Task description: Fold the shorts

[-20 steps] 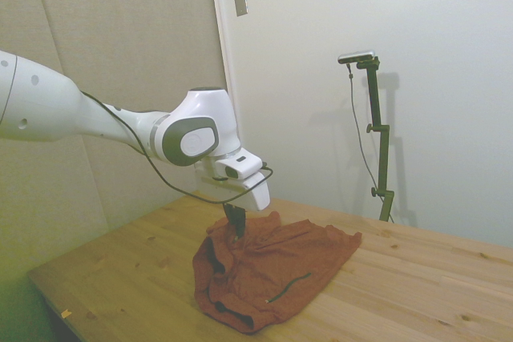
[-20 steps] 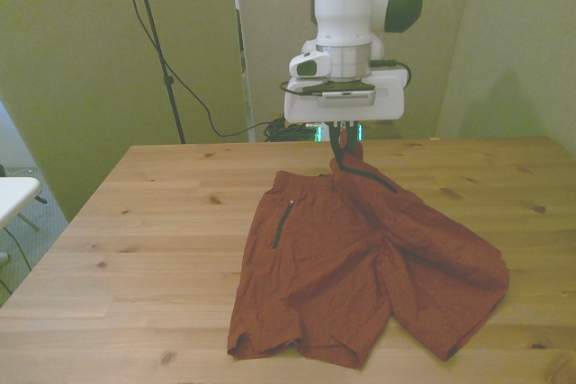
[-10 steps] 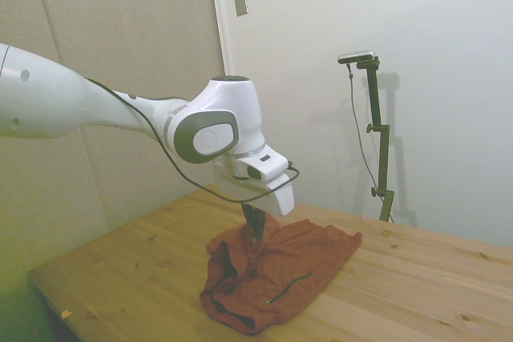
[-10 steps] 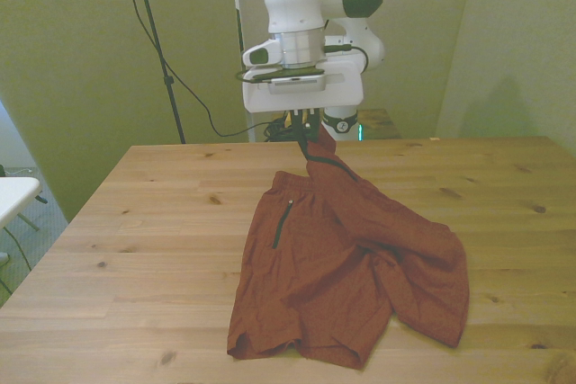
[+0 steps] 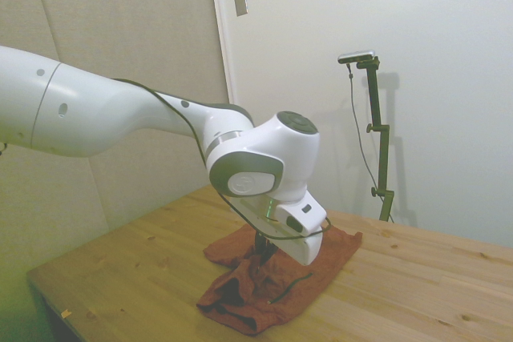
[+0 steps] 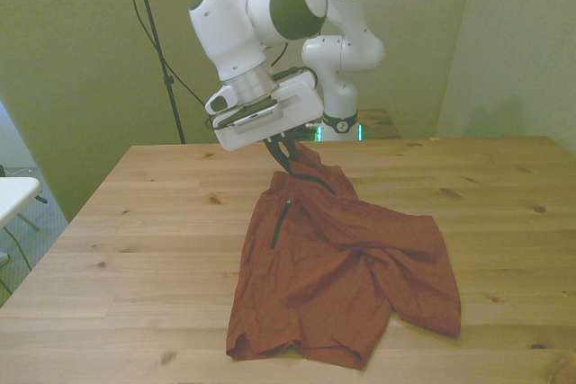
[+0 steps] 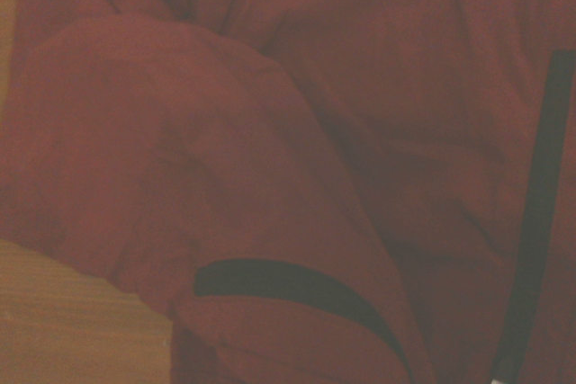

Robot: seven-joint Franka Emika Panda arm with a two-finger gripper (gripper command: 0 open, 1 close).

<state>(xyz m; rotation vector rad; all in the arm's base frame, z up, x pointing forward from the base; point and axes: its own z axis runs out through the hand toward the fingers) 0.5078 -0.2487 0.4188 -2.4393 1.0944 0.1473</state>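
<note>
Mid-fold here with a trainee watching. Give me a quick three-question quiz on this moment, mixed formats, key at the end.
1. True or false: the gripper holds a pinch of the shorts near the waistband.
2. In the front view, the thin dark pocket line lies on the shorts' (a) left side, (b) right side.
3. What do the shorts rest on?

Key: 1 true. 2 (a). 3 the wooden table.
</note>
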